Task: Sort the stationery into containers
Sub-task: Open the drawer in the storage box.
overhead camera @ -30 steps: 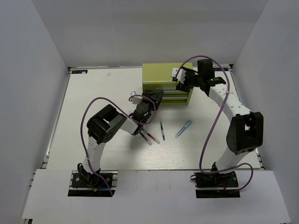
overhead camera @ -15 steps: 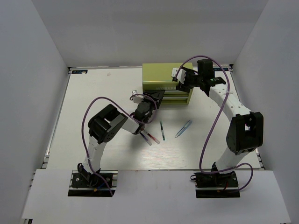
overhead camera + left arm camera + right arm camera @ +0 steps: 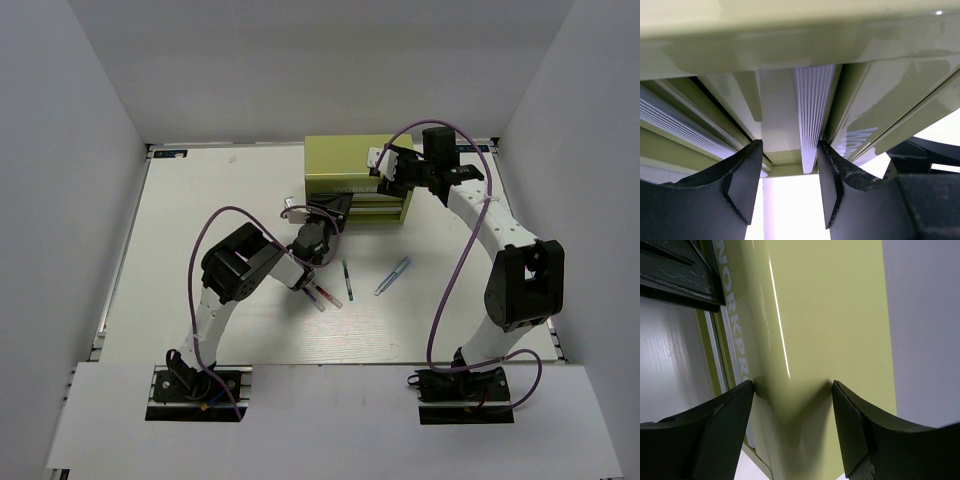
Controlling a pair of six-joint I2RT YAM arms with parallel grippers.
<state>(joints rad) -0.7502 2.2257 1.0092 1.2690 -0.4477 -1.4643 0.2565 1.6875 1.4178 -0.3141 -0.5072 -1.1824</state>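
Left elbow has swung a little toward the chest [image 3: 340, 160] since a second ago; right arm and all pens unchanged.

Left claw [image 3: 790, 150] sits at the chest's front face, left end. Jaws part-way apart, a white ribbed drawer pull [image 3: 812, 115] running between them. Pads appear to flank it closely; whether they press on it cannot be told.

Right claw [image 3: 792, 387] is on the chest's top, at the right end above the lettered front. Jaws spread wide against the yellow-green metal and hold the chest's top front edge. Judged to be steadying the chest.

Pens all lie flat on the tabletop [image 3: 200, 220] in front of the chest, none inside it:
- green pen [image 3: 346, 280], pointing roughly at the chest front
- light blue pen [image 3: 392, 276], angled, to the green pen's right
- red-pink pen [image 3: 325, 294], and a darker pen [image 3: 314, 298] just beside it, partly under the left arm

Key relation: the pull lies along the chest front, so the drawer must slide straight off that face, toward the pens. Left arm is the nearer one to both pull and pens.
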